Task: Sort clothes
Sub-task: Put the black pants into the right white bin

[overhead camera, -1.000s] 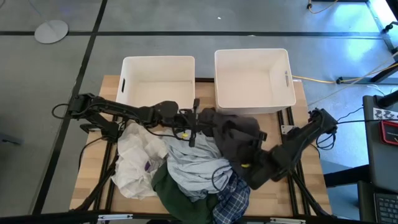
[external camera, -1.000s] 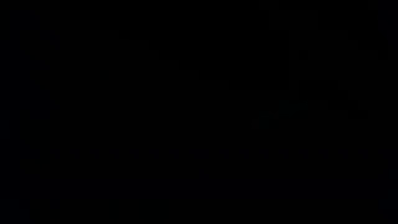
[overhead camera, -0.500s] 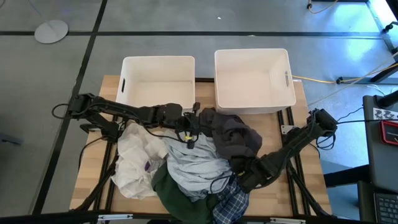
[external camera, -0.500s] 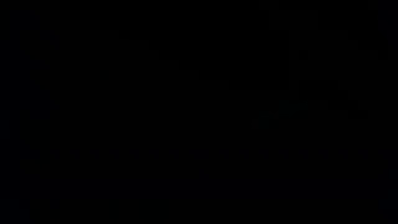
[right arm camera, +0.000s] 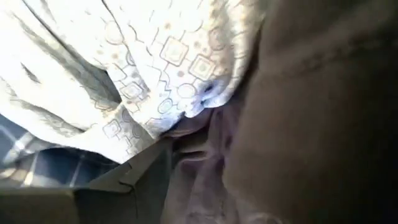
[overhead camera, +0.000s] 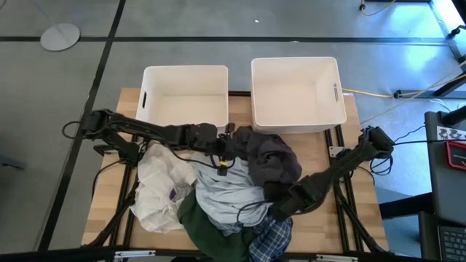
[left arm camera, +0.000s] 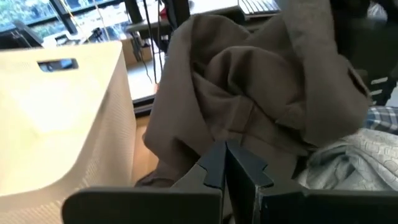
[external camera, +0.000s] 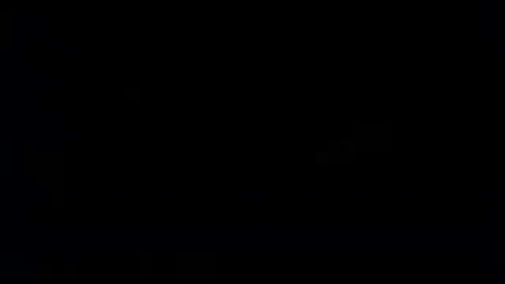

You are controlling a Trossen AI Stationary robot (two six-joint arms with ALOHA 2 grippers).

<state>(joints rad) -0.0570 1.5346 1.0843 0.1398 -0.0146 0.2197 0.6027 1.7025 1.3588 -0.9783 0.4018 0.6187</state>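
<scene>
At the table's near edge, plaid shirt (overhead camera: 273, 234) and green garment (overhead camera: 196, 222) lie lowest in the heap. White garment (overhead camera: 162, 185) spreads to the left; pale shirt (overhead camera: 229, 193) sits mid-pile. Right arm reaches in low from the right side, elbow out, right gripper (overhead camera: 275, 207) buried at the seam between pale shirt and dark grey garment (overhead camera: 271, 159). In the right wrist view one dark finger (right arm camera: 134, 180) shows against patterned pale cloth and dark cloth; how far the fingers are parted cannot be told. Left arm stretches flat from the left edge across the pile's far side, left gripper (overhead camera: 231, 149) at the dark grey garment's left edge; left wrist view shows fingertips (left arm camera: 225, 163) pressed together, dark grey fabric just beyond them. Beyond, left bin (overhead camera: 149, 76) and right bin (overhead camera: 258, 69) stand side by side. Low view black.
</scene>
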